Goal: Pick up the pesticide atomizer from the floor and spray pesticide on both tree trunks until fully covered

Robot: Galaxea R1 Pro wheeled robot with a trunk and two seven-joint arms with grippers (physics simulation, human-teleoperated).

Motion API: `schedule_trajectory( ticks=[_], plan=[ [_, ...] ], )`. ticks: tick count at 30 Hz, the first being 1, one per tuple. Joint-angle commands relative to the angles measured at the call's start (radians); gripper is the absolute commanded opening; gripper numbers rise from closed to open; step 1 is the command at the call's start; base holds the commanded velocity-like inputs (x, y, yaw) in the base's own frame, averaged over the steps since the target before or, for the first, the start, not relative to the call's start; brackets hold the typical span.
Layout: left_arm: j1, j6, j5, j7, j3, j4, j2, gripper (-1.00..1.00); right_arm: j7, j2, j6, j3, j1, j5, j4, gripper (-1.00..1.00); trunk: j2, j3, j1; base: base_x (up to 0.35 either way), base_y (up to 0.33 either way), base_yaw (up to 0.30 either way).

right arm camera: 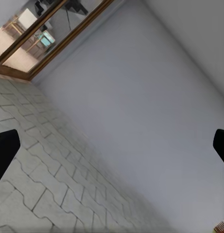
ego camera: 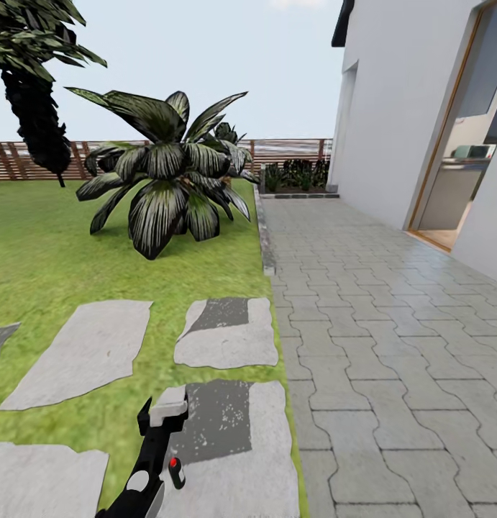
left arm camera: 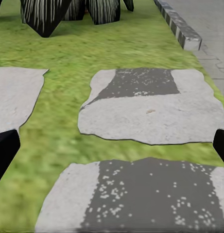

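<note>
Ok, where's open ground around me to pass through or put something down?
Widest free stretch: the paved path, bordered by the stone kerb and the house wall. The stepping stones in the lawn are bare too, except for a small dark bottle on the nearest one. It gets crowded at the palm-like plant, whose leaves spread low over the grass.

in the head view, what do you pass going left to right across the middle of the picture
dark conifer → striped palm-like plant → stone kerb → paved path → white house wall → open doorway
</note>
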Motion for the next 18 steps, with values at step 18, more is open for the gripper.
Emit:
schedule_trajectory(
  ticks=[18],
  plan=[
    [-0.001,-0.003,-0.011,0.004,0.004,0.001,-0.001,1.0,0.0,0.0,-0.004,0.004,-0.001,-0.006,0.001,1.0,-0.005,-0.071,0.008,0.0,0.0,0.0]
  ],
)
